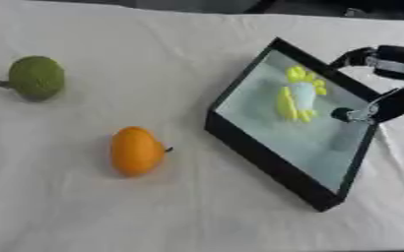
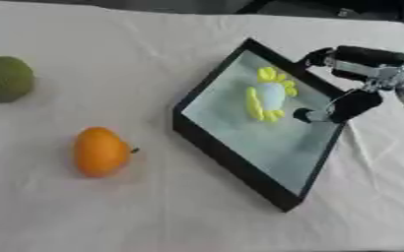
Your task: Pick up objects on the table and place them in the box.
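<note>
Desk (image 1: 197, 216): covered by a white cloth with soft creases, filling nearly the whole view; it carries everything here.
Room: only a dark strip shows past the desk's far edge at 12 o'clock; what is in it cannot be made out.
Box (image 1: 266, 156): a shallow black-walled tray with a pale, glossy floor, set askew at about 3 o'clock from the middle of the desk, one corner pointing toward 5 o'clock.
Right hand (image 2: 348, 106): black with silver joints, coming in from 2 o'clock over the box's far right wall. One finger (image 2: 322, 55) reaches along the upper rim, another dark part dips down inside the box; they look spread and hold nothing. Whether any fingertip touches the box floor cannot be told.
Left hand: in neither view.
Orange fruit (image 1: 136, 150): oval, with a small dark stem on its right side, lying on the cloth at about 9 o'clock from the box, well apart from it.
Green fruit (image 1: 36, 77): round and dull green, with a short stem on its left, at 10 o'clock on the desk; in the right eye view it is cut off by the left edge.
Yellow and pale thing (image 1: 299, 95): lies inside the box in its upper part, just beside the right hand; yellow lobes around a whitish middle, its exact kind too blurred to name.
</note>
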